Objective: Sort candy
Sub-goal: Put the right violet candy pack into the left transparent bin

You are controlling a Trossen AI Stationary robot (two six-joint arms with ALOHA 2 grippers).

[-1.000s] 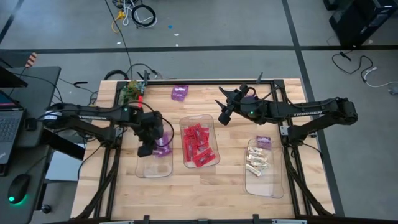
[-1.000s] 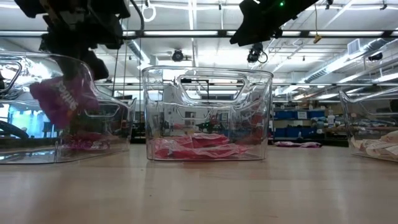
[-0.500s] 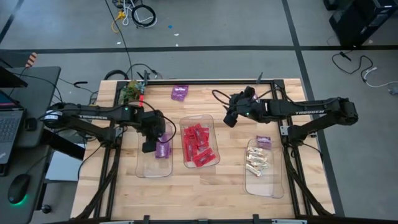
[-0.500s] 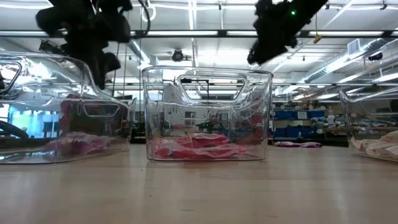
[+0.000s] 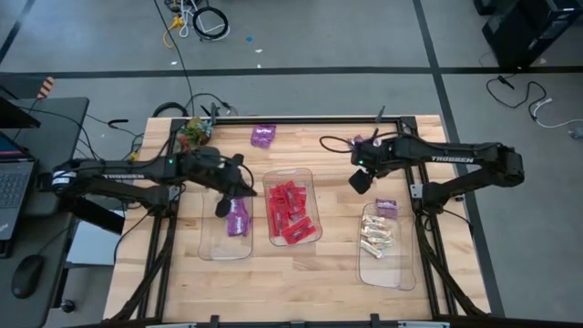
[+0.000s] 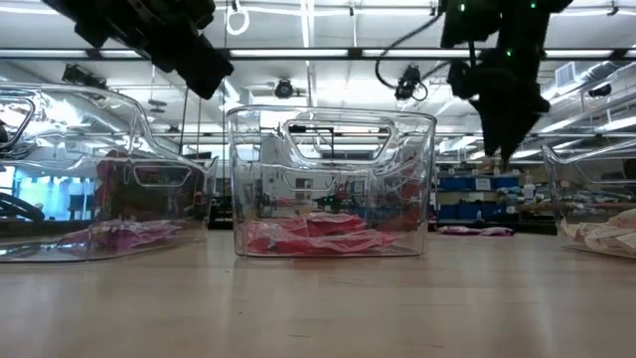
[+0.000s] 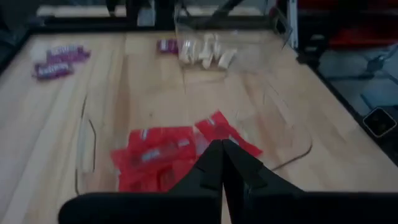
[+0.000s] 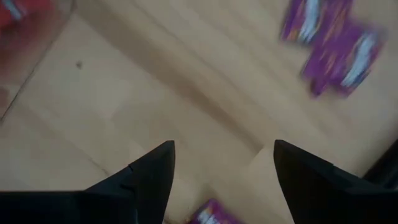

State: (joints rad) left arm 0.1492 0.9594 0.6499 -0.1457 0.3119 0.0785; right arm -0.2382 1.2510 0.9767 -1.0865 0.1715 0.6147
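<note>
- Left hand (image 5: 221, 208) pressed together, empty, raised over the far end of the left bin (image 5: 208, 244), just beside the purple packets (image 5: 239, 219) lying inside that bin.
- Right hand (image 5: 358, 183) spread wide, holding nothing, hovering above bare wooden surface (image 5: 337, 228) between the middle bin (image 5: 314, 179) and the right bin (image 5: 364, 266).
- Red packets (image 5: 290, 212) piled in the middle bin; seen again past the shut fingers (image 7: 211, 163) in the left wrist view.
- Whitish-cream pieces (image 5: 377, 234) gathered in the right bin.
- One loose purple packet (image 5: 386, 208) on the far rim area of the right bin, near the right hand.
- Another purple pile (image 5: 263, 136) on the surface near its far edge, well apart from all bins.
- In the right wrist view, blurred purple wrappers (image 8: 339, 46) on wood ahead of the spread fingers (image 8: 152, 171).
</note>
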